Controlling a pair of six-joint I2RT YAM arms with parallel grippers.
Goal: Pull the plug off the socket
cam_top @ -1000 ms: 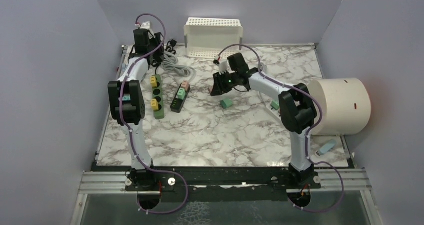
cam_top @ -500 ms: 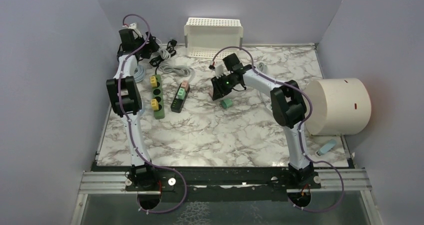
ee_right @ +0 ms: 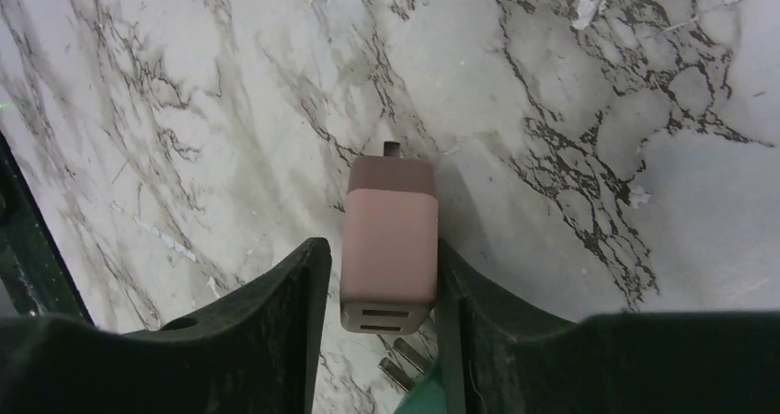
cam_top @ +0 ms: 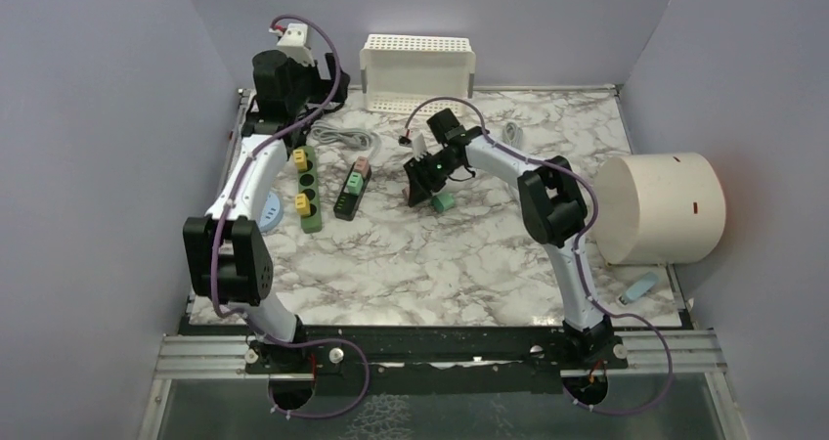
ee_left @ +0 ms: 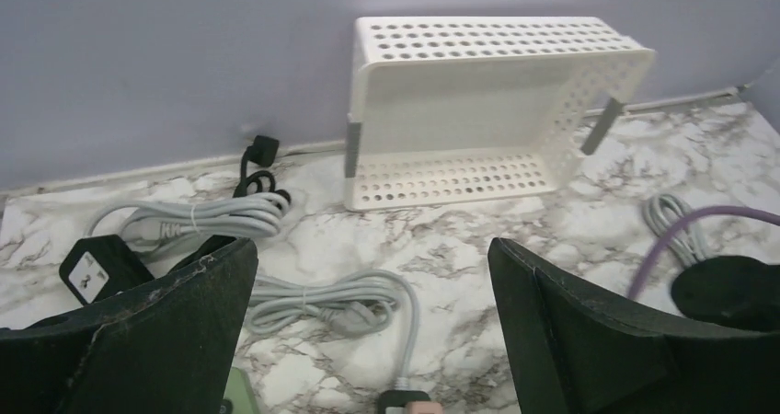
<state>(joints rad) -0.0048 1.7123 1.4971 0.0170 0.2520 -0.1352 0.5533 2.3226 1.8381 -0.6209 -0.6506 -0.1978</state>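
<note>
A pink plug point(ee_right: 389, 244) lies on the marble between the fingers of my right gripper point(ee_right: 382, 248). The right finger touches it and a thin gap shows at the left finger point(ee_right: 294, 294), so the gripper is open. A green plug point(cam_top: 445, 202) lies just beside it, prongs showing. The black socket strip point(cam_top: 352, 188) still carries a pink and a green plug; the green socket strip point(cam_top: 307, 188) carries yellow plugs. My left gripper point(ee_left: 370, 248) hangs wide open and holds nothing, above a grey cable point(ee_left: 340, 299) at the back left. In the top view my right gripper point(cam_top: 418, 181) is low on the table.
A white perforated basket point(cam_top: 418, 73) leans at the back wall. A cream cylinder point(cam_top: 665, 207) lies at the right edge, with a blue item point(cam_top: 640, 286) in front of it. Another green plug point(cam_top: 537, 206) and a coiled white cable point(cam_top: 510, 130) lie behind the right arm. A black adapter point(ee_left: 92, 271) sits at the far left.
My left gripper went from partly open to wide open and its arm swung around at the back left. My right gripper moved down to the table and loosened on the pink plug.
</note>
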